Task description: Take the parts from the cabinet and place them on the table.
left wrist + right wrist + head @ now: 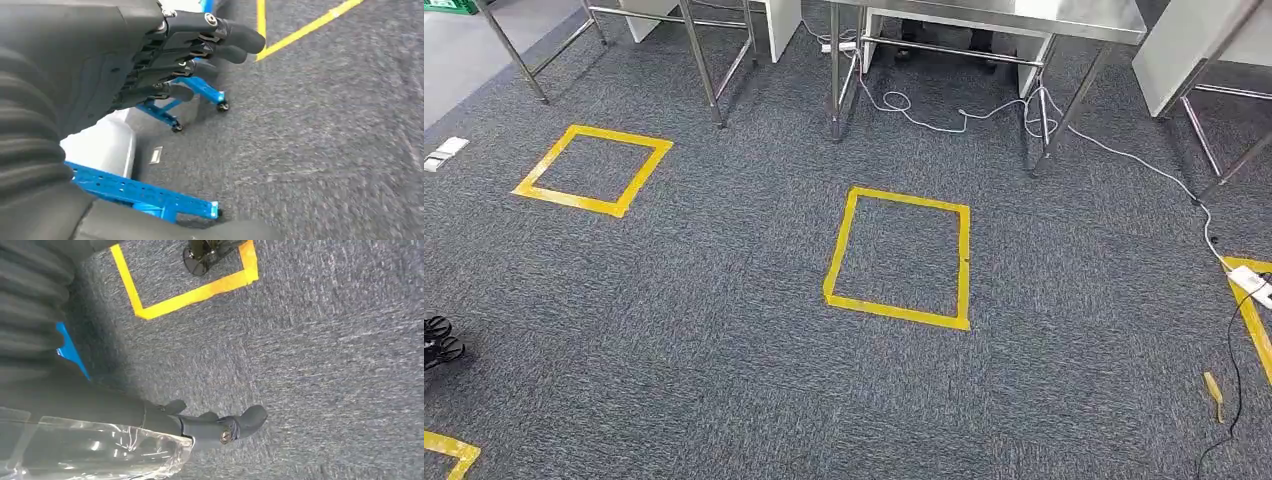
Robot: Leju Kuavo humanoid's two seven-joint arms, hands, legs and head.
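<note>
head cam looks down at grey carpet, both arms hanging over the floor

left hand holds nothing, dark fingers straight out side by side above the carpet, blue wheeled frame just beside it. right hand has clear plastic against it; can't tell for sure whether it grips anything, and what's inside the plastic can't be made out. ahead: yellow tape square mid-floor, a second tape square to its left, steel table legs and a white cable behind them
</note>
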